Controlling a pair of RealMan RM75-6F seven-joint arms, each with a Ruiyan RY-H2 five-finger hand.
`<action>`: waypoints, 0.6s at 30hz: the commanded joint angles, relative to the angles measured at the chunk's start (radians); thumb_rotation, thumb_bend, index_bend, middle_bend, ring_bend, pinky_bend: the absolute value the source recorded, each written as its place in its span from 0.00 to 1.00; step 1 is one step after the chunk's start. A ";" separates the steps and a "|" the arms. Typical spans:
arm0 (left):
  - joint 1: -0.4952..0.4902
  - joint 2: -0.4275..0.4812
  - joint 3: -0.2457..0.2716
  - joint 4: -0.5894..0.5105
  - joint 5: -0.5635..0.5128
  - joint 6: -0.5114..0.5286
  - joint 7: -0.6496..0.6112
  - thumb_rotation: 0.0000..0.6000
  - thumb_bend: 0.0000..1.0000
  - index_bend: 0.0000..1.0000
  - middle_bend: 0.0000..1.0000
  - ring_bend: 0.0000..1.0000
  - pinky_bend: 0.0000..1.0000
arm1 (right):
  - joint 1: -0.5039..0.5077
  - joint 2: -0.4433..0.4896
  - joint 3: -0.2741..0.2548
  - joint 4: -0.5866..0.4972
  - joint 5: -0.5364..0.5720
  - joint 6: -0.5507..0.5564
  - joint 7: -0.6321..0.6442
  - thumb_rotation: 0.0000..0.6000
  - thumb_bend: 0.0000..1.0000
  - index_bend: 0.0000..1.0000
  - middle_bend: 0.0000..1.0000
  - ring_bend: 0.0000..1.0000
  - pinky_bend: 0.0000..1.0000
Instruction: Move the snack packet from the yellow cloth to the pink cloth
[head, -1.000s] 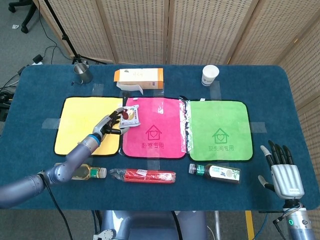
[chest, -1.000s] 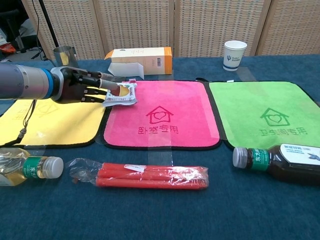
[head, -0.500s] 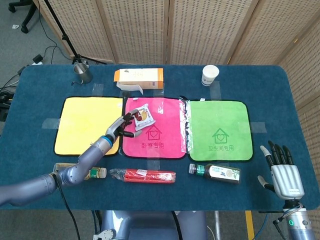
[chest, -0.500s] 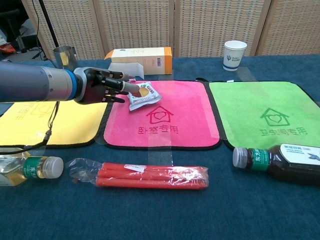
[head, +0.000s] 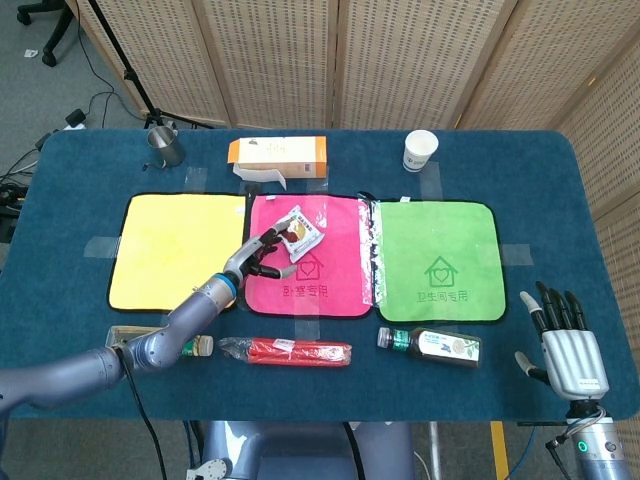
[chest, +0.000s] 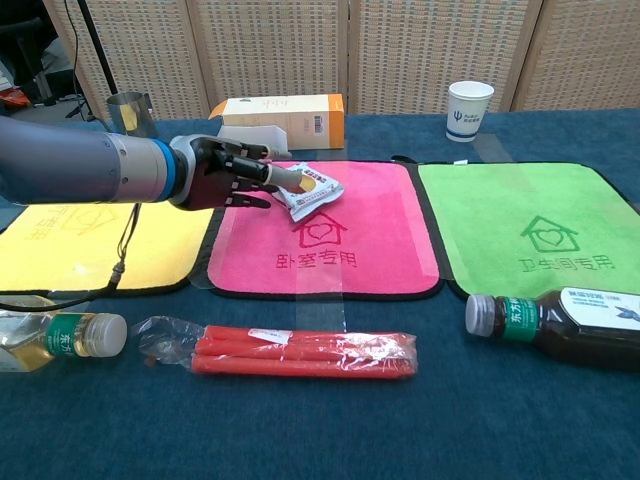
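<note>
Colour: white snack packet (chest: 309, 192) with a red and yellow print, crinkled, tilted with its right end raised.
Packet place: above the upper left part of the pink cloth (chest: 340, 262), centre of the head view; whether it touches the cloth cannot be told.
Left hand (chest: 222, 176): pinches the packet's left end between fingertips; packet juts out to the right of the hand.
Yellow cloth (head: 170, 248): left of the pink one, bare.
Right hand (head: 566, 346): lower right of the head view, fingers spread, holding nothing, well apart from the packet.
</note>
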 joint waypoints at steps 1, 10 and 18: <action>-0.009 -0.011 -0.007 0.009 0.005 -0.003 0.003 1.00 0.32 0.00 0.00 0.00 0.00 | 0.000 0.001 -0.001 0.000 -0.001 -0.001 0.001 1.00 0.26 0.10 0.00 0.00 0.00; 0.003 -0.012 -0.029 -0.017 0.045 -0.028 -0.007 1.00 0.32 0.00 0.00 0.00 0.00 | -0.002 0.005 -0.003 -0.005 -0.006 0.003 0.004 1.00 0.26 0.10 0.00 0.00 0.00; 0.127 0.121 -0.103 -0.173 0.127 -0.026 -0.065 1.00 0.33 0.00 0.00 0.00 0.00 | -0.003 0.010 -0.006 -0.010 -0.011 0.002 0.008 1.00 0.26 0.10 0.00 0.00 0.00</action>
